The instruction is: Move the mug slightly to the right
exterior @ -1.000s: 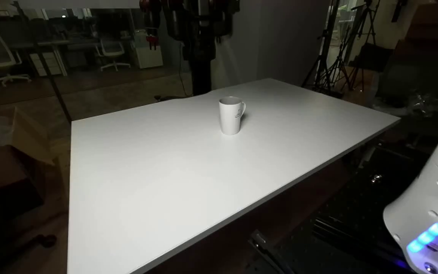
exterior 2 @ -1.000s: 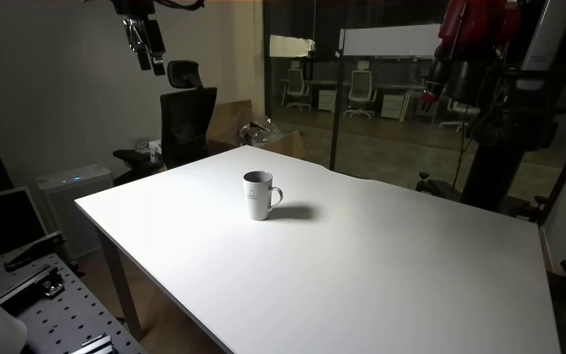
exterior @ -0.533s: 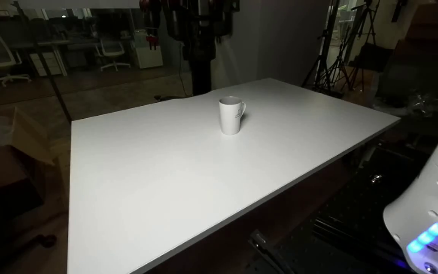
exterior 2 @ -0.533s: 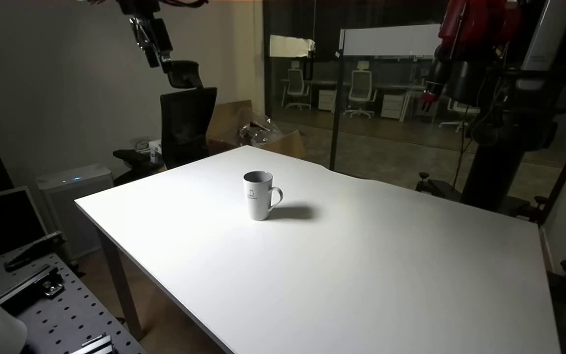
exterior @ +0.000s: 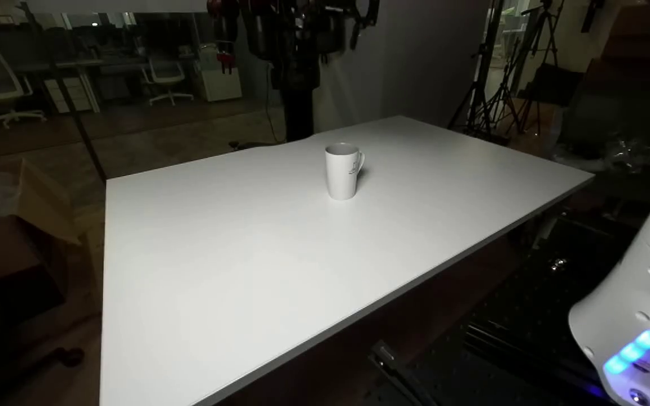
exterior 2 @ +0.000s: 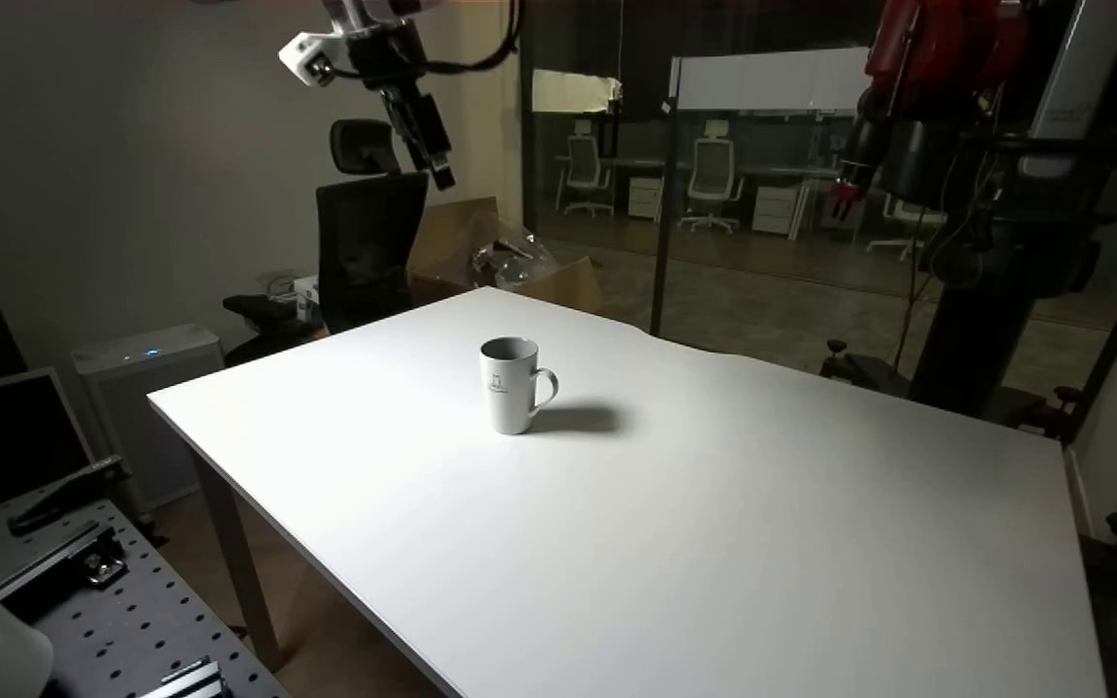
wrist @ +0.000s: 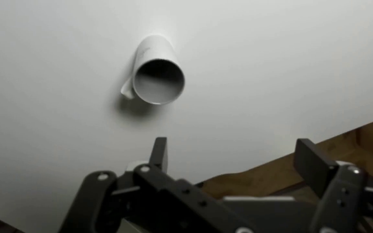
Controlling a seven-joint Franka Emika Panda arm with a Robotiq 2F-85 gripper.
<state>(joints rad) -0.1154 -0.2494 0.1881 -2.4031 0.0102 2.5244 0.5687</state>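
"Reading anything on that white mug (exterior 2: 512, 393)?"
"Dark print (exterior 2: 497, 384), too small to read. The mug stands upright on the tabletop (exterior 2: 762, 543), near centre in both exterior views."
"And the Robotiq gripper (wrist: 231, 153)?"
"Spread wide, low in the wrist view."

Dim overall, brightly lit table (exterior 2: 714, 543), soft shadow (exterior 2: 586, 419) beside mug (exterior 2: 510, 393)

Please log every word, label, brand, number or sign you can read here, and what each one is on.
Readable text: none.
Mug: small dark print on its side, seen in both exterior views, too small to read; only a blurred trace in the wrist view.
Robot arm's white base: small dark marking beside the blue lights, too small to read.
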